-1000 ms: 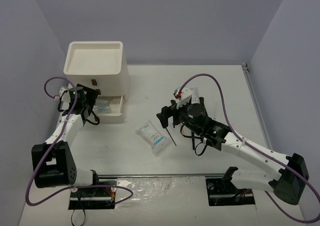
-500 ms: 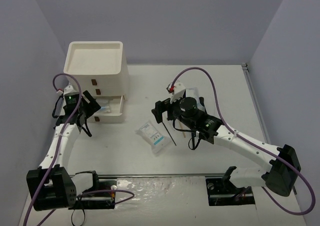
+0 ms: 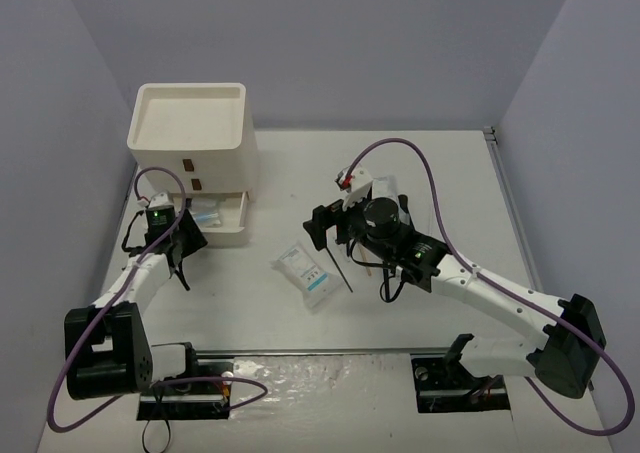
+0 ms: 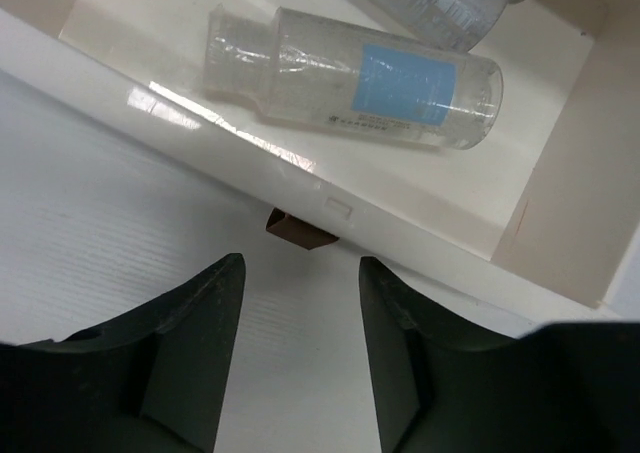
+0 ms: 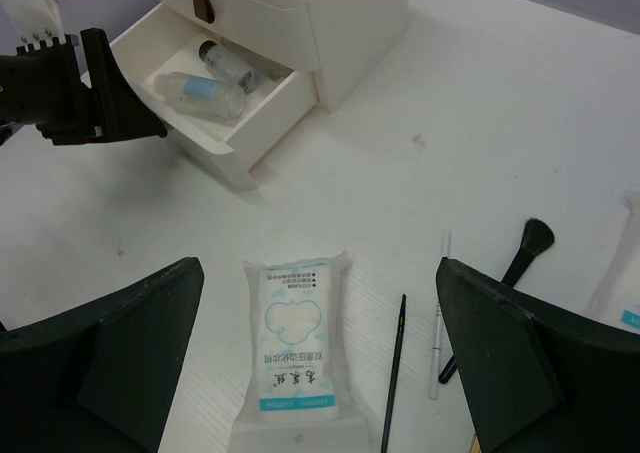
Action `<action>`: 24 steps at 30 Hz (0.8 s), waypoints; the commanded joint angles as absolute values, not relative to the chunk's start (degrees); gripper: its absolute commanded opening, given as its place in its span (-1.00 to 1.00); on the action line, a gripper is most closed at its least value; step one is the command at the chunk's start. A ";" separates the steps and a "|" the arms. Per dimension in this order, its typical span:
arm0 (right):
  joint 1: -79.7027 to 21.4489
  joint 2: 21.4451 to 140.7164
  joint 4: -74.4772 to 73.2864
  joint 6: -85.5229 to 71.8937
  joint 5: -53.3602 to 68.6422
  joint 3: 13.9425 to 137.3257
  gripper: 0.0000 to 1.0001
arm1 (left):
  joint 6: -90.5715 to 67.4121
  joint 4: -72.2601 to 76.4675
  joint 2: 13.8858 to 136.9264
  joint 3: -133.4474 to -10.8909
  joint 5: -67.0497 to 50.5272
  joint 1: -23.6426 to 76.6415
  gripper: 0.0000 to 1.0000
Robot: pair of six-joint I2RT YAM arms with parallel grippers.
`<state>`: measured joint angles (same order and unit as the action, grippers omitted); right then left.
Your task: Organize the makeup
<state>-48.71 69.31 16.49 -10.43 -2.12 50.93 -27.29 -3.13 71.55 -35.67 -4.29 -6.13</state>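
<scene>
Right wrist view looks down on a packet [image 5: 290, 358] lying flat near the middle of the table [image 5: 520, 93]. A thin black brush [image 5: 394, 368], a white stick [image 5: 440, 313] and a fan brush [image 5: 520, 258] lie just beside it, toward the right edge. The right gripper [image 5: 315, 273] hangs above them, jaws wide apart and empty.

Three bottles [image 5: 205, 85] lie in the open bottom drawer [image 5: 285, 113] of the box [image 5: 330, 23] at the far left corner. The left gripper [image 4: 298, 273] sits just before the drawer's brown handle [image 4: 300, 231], jaws apart, holding nothing.

The packet looks light, soft and slick, so a pinch across its narrow width seems best. The brushes look thin and stiff and lie flat; take them mid-handle, fingers square across. The bottles would likely roll.
</scene>
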 commanded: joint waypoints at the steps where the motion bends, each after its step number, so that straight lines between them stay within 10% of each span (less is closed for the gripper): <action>1: -48.01 66.47 22.90 -9.67 -0.89 50.32 1.00 | -24.89 6.11 73.76 -37.52 -4.83 -6.59 -0.13; 24: -47.28 65.48 24.52 -9.57 2.20 48.34 1.00 | -23.89 21.26 78.59 -38.94 -8.98 -5.78 -0.97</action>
<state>-47.61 67.70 19.51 -10.28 1.70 47.97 -24.10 8.87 78.22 -34.72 -7.70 -6.11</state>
